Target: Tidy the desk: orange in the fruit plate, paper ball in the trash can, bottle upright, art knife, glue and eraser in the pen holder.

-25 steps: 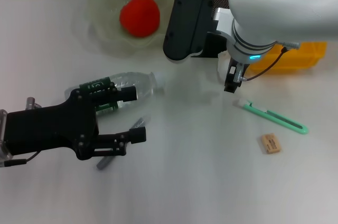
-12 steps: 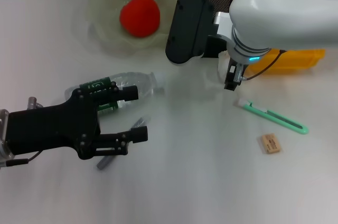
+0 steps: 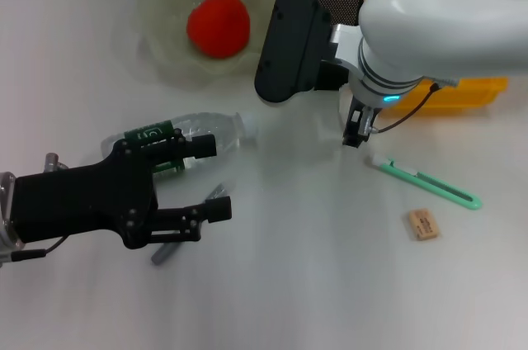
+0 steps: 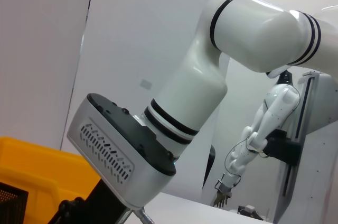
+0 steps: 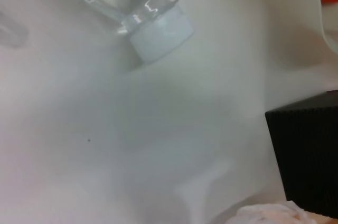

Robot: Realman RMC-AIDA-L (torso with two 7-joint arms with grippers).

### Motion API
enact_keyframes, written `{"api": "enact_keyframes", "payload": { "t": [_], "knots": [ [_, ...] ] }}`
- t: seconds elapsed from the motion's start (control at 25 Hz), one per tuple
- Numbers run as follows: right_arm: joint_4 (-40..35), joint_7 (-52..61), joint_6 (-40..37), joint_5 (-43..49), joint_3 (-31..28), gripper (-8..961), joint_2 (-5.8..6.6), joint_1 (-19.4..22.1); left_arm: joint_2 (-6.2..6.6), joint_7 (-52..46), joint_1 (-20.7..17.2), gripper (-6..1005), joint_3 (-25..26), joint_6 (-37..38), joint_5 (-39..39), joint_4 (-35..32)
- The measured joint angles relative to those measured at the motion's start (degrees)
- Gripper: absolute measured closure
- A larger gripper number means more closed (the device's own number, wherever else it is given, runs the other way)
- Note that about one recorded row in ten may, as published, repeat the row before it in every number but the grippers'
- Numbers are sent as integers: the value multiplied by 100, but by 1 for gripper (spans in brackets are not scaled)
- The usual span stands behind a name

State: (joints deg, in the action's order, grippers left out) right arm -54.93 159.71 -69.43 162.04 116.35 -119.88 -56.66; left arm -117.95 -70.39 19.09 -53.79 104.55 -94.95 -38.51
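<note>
Orange (image 3: pixel 218 26) sits in the fruit plate (image 3: pixel 157 11), so that step looks done. Bottle (image 3: pixel 186 139) lies on its side on the white desk (image 3: pixel 313 267). My left gripper (image 3: pixel 208 178) is high above it, fingers apart, empty. Judged step: bottle not yet upright; next I need to close my right gripper on the paper ball and lift it. My right gripper (image 3: pixel 356 131) hangs near the art knife (image 3: pixel 425 181); can't tell its fingers. Eraser (image 3: pixel 422 224) lies loose. Plain white wall behind.

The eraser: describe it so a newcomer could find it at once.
Start at the yellow bin on the robot's right side of the white desk. Nearer the robot lies the green art knife; the eraser lies nearer still, apart, a small tan block, the only boxy thing there.
</note>
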Motion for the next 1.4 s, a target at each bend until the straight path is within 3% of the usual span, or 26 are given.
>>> {"api": "enact_keyframes", "payload": {
  "t": [0.24,0.44,0.56,1.04,1.28,1.4],
  "knots": [
    [-7,-1,-21,14,10,328,0,20,0,-1,-2,161,1,-30,17,2],
    [-129,9,-103,49,-28,485,0,50,0,17,-2,162,1,-71,20,52],
    [-358,24,-311,89,-39,485,0,77,0,30,-2,161,1,-83,20,59],
    [-2911,404,-2327,512,-126,486,12,732,21,88,-21,162,85,-96,18,81],
    [-3341,488,-2677,522,-281,486,68,956,58,212,2,162,184,-104,30,219],
    [-3474,309,-2798,528,-679,486,110,1108,59,214,9,162,189,-106,22,220]
  ]
}}
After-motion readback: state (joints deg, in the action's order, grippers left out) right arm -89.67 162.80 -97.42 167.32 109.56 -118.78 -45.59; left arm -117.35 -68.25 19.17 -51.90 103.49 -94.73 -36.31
